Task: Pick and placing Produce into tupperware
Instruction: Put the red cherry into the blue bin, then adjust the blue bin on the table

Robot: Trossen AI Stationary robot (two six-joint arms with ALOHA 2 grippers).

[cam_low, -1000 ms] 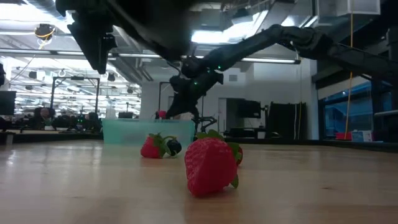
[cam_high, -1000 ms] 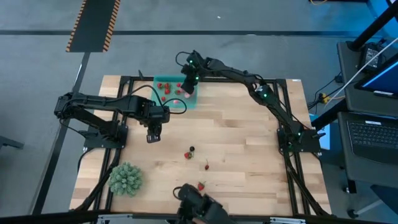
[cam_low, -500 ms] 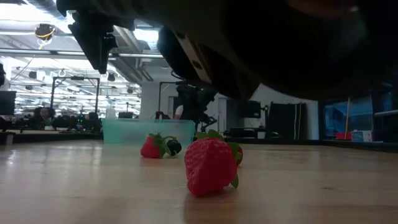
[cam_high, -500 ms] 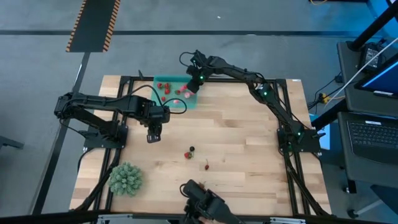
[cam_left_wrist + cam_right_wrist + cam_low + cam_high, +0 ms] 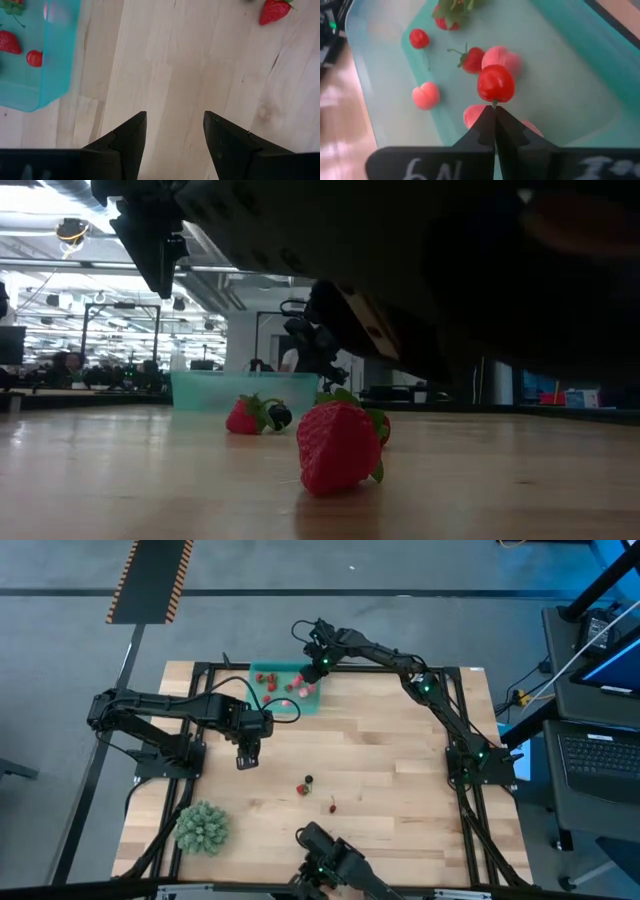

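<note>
The teal tupperware point(image 5: 283, 688) stands at the table's far side with several red and pink fruits in it point(image 5: 425, 95). My right gripper point(image 5: 318, 667) hangs over its right end, shut on a small round red fruit point(image 5: 495, 84). My left gripper point(image 5: 245, 757) hovers open over bare wood, near the tupperware's near left corner point(image 5: 35, 95), with nothing between its fingers point(image 5: 172, 145). Two red fruits point(image 5: 302, 789) point(image 5: 332, 806) and a dark one point(image 5: 309, 780) lie mid-table. In the low view a strawberry point(image 5: 338, 445) lies close. My right gripper pinches the round red fruit's short stem point(image 5: 494, 103) between its two fingertips. The fingers slant down from the table's right and far side. The fruit sticks out past the fingertips, lifted clear above the tupperware's floor and the fruits lying there.
A large spiky green ball point(image 5: 203, 826) sits at the near left corner. A dark object point(image 5: 330, 862) stands at the table's near edge and fills the upper right of the low view point(image 5: 480, 270). Bare wood lies right of centre.
My right gripper, still shut on the red fruit, has moved toward the tupperware's far right end, sunk a little and rolled. The dark object at the near edge has shifted rightward and now covers the strawberry there in the high view.
</note>
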